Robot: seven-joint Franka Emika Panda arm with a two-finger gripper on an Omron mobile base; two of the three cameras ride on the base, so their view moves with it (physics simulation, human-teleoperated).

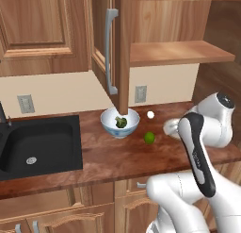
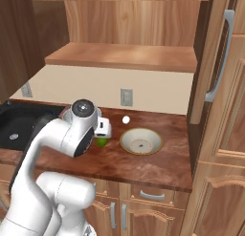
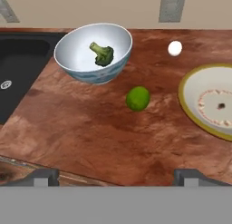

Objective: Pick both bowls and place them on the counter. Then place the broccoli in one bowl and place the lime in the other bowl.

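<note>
Your claw point(image 3: 116, 175) is wide open and holds nothing. It hangs above the brown surface point(image 3: 90, 137). The broccoli point(image 3: 102, 54) sits inside the white and blue bowl point(image 3: 94, 51), next to the black sink point(image 3: 18, 69). The lime point(image 3: 137, 98) lies on the surface between that bowl and the flat beige bowl point(image 3: 209, 100). A small white ball point(image 3: 175, 48) lies near the wall.
</note>
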